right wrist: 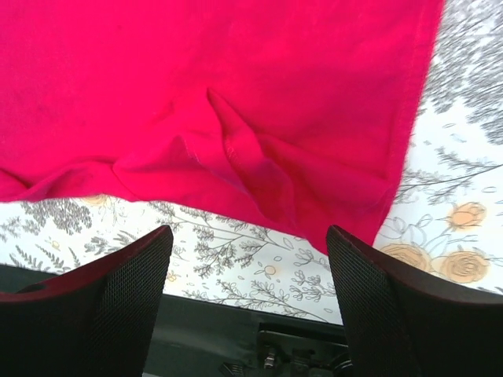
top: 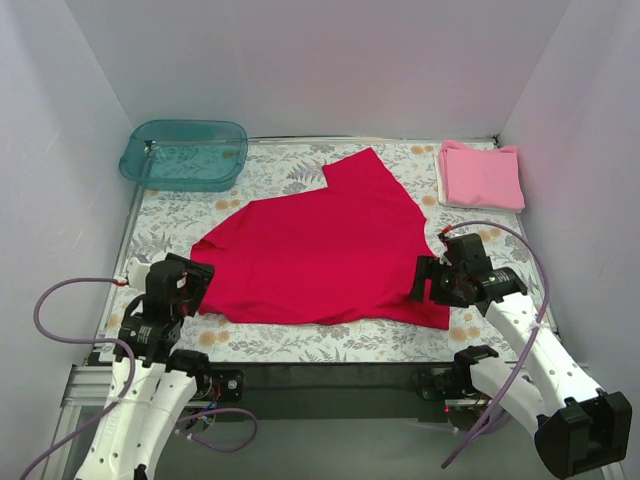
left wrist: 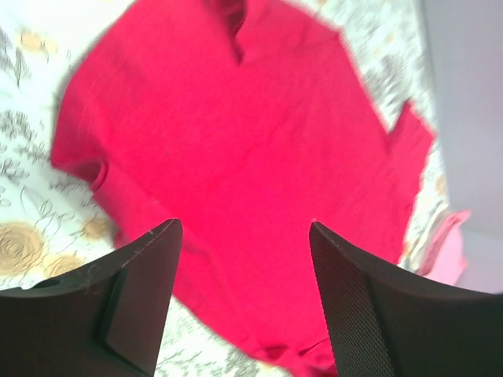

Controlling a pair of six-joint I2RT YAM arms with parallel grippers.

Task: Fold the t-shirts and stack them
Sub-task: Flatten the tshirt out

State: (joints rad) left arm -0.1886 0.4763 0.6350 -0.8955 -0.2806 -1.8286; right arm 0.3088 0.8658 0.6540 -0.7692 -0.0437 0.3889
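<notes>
A crimson t-shirt (left wrist: 236,149) flat across floral cloth (left wrist: 31,236), pink shirt (left wrist: 449,253) at four o'clock, left gripper (left wrist: 244,226) agape at six.

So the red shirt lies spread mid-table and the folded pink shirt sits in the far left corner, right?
No: the top external view shows the pink shirt folded in the far right corner; the teal tub has the far left. The red shirt does lie spread mid-table.

light: bright, even, diffuse | shadows: faint | left wrist: blurred | right wrist: sharp | top: clear
</notes>
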